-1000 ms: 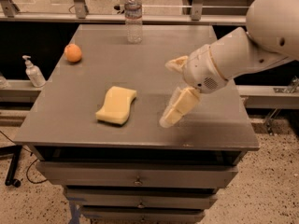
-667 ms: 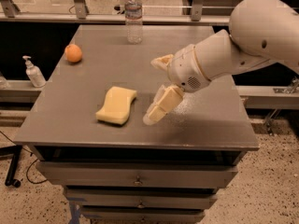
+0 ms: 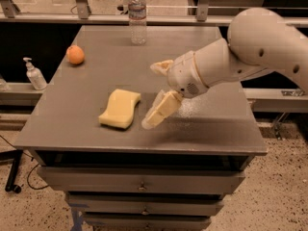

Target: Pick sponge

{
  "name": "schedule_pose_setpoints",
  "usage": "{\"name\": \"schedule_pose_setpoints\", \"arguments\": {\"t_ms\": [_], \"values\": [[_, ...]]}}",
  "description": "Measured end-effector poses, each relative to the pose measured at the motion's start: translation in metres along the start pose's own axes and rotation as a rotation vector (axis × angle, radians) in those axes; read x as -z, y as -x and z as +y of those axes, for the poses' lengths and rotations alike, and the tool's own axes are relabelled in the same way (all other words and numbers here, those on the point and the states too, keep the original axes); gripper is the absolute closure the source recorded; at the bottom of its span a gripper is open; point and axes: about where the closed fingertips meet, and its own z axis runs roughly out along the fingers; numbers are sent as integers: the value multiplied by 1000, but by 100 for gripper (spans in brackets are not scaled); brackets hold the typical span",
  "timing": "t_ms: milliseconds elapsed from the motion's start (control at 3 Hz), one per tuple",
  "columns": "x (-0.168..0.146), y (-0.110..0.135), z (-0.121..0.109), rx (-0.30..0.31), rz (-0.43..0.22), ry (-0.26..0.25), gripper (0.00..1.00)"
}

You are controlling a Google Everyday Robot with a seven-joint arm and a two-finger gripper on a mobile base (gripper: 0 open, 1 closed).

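Observation:
The sponge [image 3: 120, 109] is a pale yellow foam pad with wavy sides, lying flat on the grey table [image 3: 96, 71] near its front left. My gripper [image 3: 150, 96] hangs just to the right of the sponge, a little above the table. Its two pale yellow blocky fingers are spread wide apart, one finger [image 3: 160, 110] low next to the sponge's right edge and the other higher behind it. The gripper holds nothing and does not touch the sponge.
An orange fruit [image 3: 75, 54] sits at the table's left edge. A clear water bottle [image 3: 137, 13] stands at the back middle. A soap dispenser [image 3: 34, 74] stands on a lower ledge off the table's left. Drawers sit below the table front.
My gripper has moved left across the table toward the sponge and now hangs right beside it. The sponge has not moved.

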Motion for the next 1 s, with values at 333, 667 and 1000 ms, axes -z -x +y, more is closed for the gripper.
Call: {"name": "schedule_pose_setpoints", "arguments": {"t_ms": [333,667,1000], "values": [[-30,-4,-18,-18,-69,52,0],[-50,-1,-29,-48,-130,108,0],[-65,11,-28,-88,-180,176,0]]}}
